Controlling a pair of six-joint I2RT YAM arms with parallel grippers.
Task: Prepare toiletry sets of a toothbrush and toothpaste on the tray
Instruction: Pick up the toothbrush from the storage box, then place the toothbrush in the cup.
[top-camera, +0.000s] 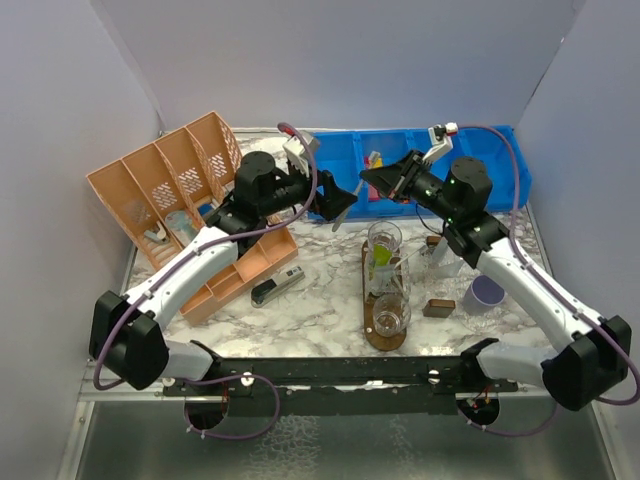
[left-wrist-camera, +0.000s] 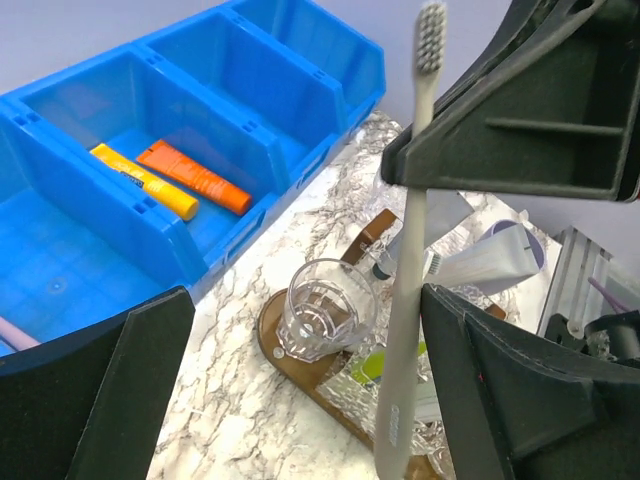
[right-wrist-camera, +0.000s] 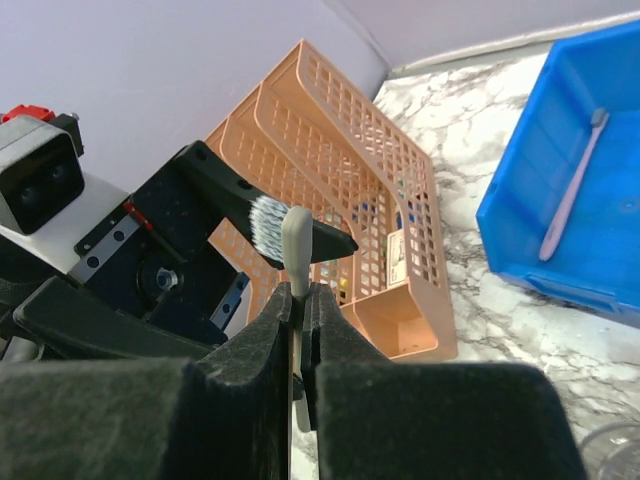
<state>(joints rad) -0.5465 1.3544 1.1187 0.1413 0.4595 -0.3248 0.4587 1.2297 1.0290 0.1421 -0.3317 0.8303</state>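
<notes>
**A:** Toothbrush (left-wrist-camera: 405, 330) first. Where is it?

**B:** Starting from the near side, the tray (top-camera: 368, 300) lies lengthwise on the marbled surface (top-camera: 320, 310), just ahead of the arm bases. Three clear cups (top-camera: 390, 318) stand in a row on it, and the middle one holds a lime green tube (top-camera: 380, 258). The toothbrush is higher up. It stands upright in the air between the two arms, bristles on top, with the tray and cups below it.

**A:** Which side has hold of it?

**B:** The right fingers (right-wrist-camera: 250, 350) are pressed together on the handle just under the head. The bristles poke up past their tips.

**A:** And the left fingers (left-wrist-camera: 110, 390)?

**B:** They are spread wide, one on each side of the handle, lower down than the right pair. The handle runs through the gap, far from one finger and just beside the other. I cannot tell whether it touches that one.

**A:** What lies beyond?

**B:** The blue bin (left-wrist-camera: 250, 110) stands along the far edge of the surface. A yellow tube (left-wrist-camera: 145, 180) and an orange tube (left-wrist-camera: 195, 178) lie side by side in one compartment. A pale pink brush (right-wrist-camera: 570, 190) lies in a compartment seen from the right wrist. Off to the left, the orange basket (top-camera: 170, 180) sits tilted.
</notes>
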